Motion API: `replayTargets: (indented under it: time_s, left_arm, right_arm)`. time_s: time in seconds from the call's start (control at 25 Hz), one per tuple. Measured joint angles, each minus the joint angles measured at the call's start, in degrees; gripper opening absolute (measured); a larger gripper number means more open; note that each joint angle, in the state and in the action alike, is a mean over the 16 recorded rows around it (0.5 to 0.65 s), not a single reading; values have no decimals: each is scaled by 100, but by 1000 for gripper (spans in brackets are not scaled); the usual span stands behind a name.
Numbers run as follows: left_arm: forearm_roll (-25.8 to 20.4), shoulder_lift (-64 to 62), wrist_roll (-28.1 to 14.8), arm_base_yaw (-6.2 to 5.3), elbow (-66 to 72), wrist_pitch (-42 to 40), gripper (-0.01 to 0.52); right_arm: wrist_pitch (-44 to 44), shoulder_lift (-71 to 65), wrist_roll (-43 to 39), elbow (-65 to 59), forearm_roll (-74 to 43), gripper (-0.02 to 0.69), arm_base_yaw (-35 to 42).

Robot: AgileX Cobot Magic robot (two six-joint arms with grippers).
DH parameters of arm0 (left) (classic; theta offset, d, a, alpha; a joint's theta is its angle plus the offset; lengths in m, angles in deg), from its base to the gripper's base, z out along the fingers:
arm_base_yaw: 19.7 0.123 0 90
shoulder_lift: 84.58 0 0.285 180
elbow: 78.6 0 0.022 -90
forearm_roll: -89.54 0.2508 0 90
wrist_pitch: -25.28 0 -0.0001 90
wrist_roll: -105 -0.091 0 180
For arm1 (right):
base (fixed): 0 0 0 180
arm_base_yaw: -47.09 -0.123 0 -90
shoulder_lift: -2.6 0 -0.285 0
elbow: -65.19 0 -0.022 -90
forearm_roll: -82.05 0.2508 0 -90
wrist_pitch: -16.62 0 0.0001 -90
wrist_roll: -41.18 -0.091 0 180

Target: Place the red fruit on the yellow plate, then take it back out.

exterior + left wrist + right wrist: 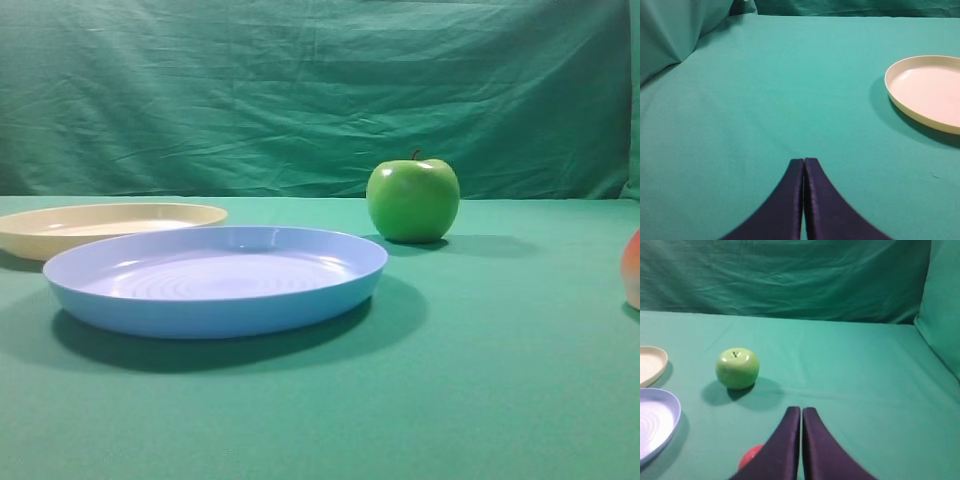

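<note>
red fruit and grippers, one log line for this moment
red fruit: on table, untouched | yellow plate: empty | left gripper: shut | right gripper: shut

Two round plates, one yellow plate and one light blue plate, two pieces of fruit, one green apple and one red fruit cut off at the frame edge, two dark grippers, left gripper, right gripper, one green cloth-covered table

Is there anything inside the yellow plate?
No. The yellow plate looks empty in the left wrist view, though its right edge is cut off. The red fruit sits on the cloth, far right.
</note>
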Motion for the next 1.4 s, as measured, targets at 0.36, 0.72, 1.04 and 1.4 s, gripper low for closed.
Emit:
replayTargets:
  time_s: [0.36, 0.72, 1.04, 1.4]
  left_arm:
    - [0, 0, 0, 0, 0, 0, 0]
    - [0, 0, 0, 0, 0, 0, 0]
    - [0, 0, 0, 0, 0, 0, 0]
    - [0, 0, 0, 0, 0, 0, 0]
  right_arm:
    - [-554, 1, -13, -793, 3, 0, 59]
    - [-806, 1, -13, -1030, 9, 0, 59]
    - [-805, 1, -13, -1031, 10, 0, 59]
    - [-805, 1, -13, -1031, 10, 0, 59]
